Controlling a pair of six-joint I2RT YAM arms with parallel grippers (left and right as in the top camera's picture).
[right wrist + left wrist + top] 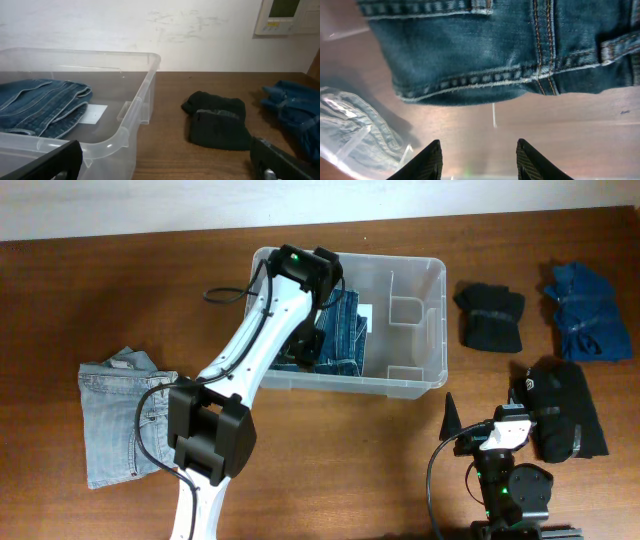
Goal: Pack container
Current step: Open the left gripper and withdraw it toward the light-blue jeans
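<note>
Container (438, 315) at desk's 12 o'clock; folded dark jeans (340, 330) lie in its 9 o'clock half. Left fingers (430, 160) apart, empty, just beside denim. Right fingers (45, 162) wide apart, idle at 5 o'clock. Best: lift straight up, clear rim, avoid snagging fabric.

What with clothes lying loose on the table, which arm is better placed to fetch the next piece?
Right, probably. The right pincer stands open and empty close to the nearest black garment, while the left pincer is down inside the container, over the dark jeans.
</note>
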